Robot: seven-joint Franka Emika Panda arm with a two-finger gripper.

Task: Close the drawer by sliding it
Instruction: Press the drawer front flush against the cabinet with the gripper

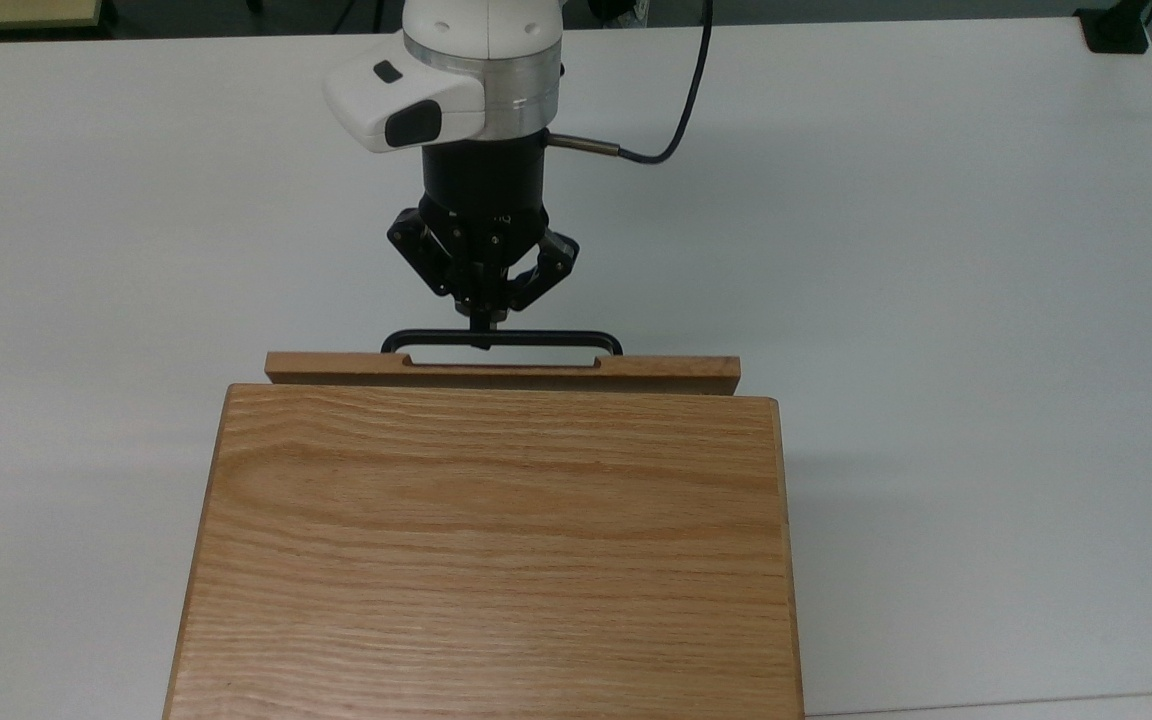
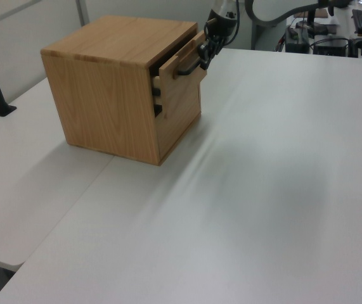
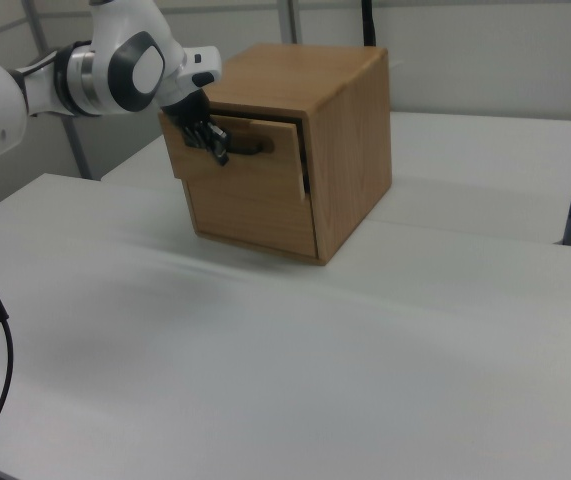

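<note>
Tool (image 1: 481,333) grips handle (image 1: 502,340); drawer (image 1: 502,370) front faces it, long axis crosswise.

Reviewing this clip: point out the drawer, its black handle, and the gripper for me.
drawer (image 1: 656,372), top view, on the front panel's top edge.
black handle (image 1: 556,337), top view, on the bar, right of the gripper.
gripper (image 1: 481,325), top view, at the tips where they meet the bar.

Bright even overhead light, soft shadows, slight glare on table (image 1: 936,250).
</note>
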